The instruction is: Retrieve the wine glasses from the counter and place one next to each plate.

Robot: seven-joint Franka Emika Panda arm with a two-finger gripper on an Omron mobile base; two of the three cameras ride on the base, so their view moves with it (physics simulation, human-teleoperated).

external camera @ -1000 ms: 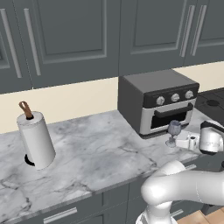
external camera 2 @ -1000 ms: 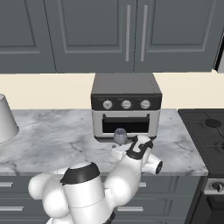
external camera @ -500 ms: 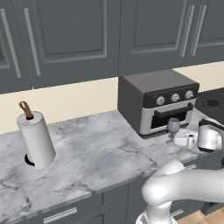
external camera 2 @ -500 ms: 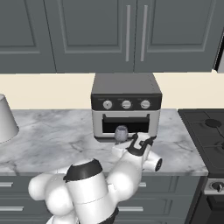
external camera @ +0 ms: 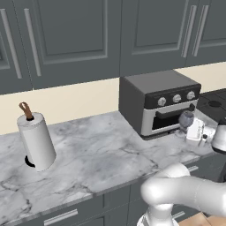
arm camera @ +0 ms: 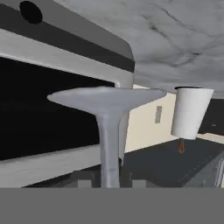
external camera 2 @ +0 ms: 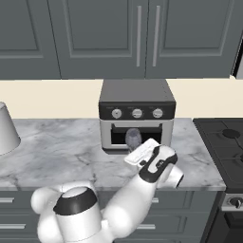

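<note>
Arm reaches low over the counter [external camera: 101, 154], hand rolled upside down; gripper [arm camera: 109, 181] grasps the glass [external camera: 186, 119] stem, toaster oven [external camera 2: 136, 114] at 12 o'clock.

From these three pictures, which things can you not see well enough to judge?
- Claw grip: in the right base view the white hand covers the wine glass stem; in the hand view the finger tips sit at the bottom edge, so contact with the stem is unclear.
- Wine glass bowl: cut off by the bottom edge in the hand view.
- Paper towel roll: cut by the left edge in the right base view.
- Stove: cut by the right edge in the left base view.
</note>
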